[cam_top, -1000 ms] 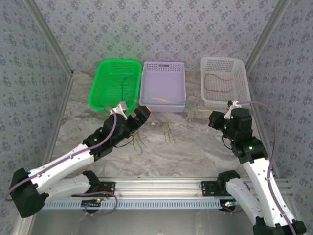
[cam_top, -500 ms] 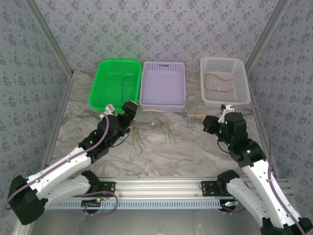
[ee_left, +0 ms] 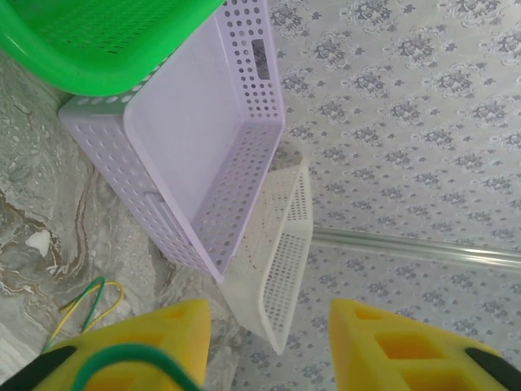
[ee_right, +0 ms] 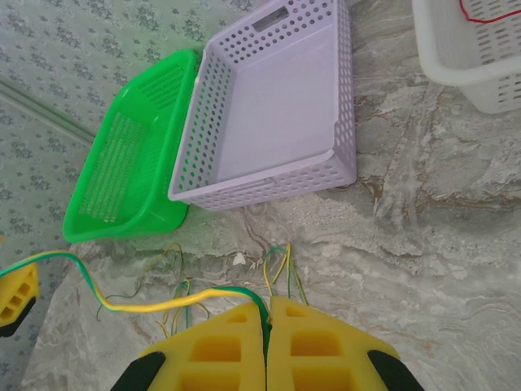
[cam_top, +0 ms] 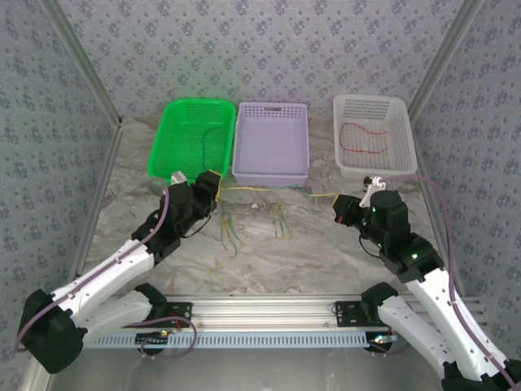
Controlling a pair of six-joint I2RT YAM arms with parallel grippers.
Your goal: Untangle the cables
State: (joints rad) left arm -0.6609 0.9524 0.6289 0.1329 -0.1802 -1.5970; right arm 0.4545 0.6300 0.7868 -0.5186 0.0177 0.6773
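Yellow-and-green thin wire (ee_right: pixel 155 303) is the one in play here. The right gripper (ee_right: pixel 267 316) has its yellow foam fingers pressed together with that wire pinched between them. From there the wire runs off leftward, high over the marble-patterned table (cam_top: pixel 326 252), toward the left gripper (ee_left: pixel 267 314). From overhead it stretches between the two grippers, right in front of the lilac perforated plastic basket (cam_top: pixel 271 107). The left gripper's jaws are spread apart and aren't clamping anything as far as I can tell. A green strand just loops over one finger (ee_left: pixel 163 326), so it looks hooked rather than held.

Progress-wise I'd call it roughly halfway. A thin red wire (cam_top: pixel 362 134) lies by itself in the white perforated plastic basket (cam_top: pixel 370 99). A thin dark wire (cam_top: pixel 207 142) lies in the green plastic basket (cam_top: pixel 195 102). Those two look sorted to me. I see no wire in the lilac basket, so my guess is the stretched one is headed there.

What's left is a loose bunch of thin yellow and green strands (cam_top: pixel 230 230) on the table near the left arm, plus another small cluster (cam_top: pixel 281 220) just beside it, in front of the lilac basket. I can't tell how many separate wires those are, or whether they're caught up with the stretched one. They're too thin to make out.
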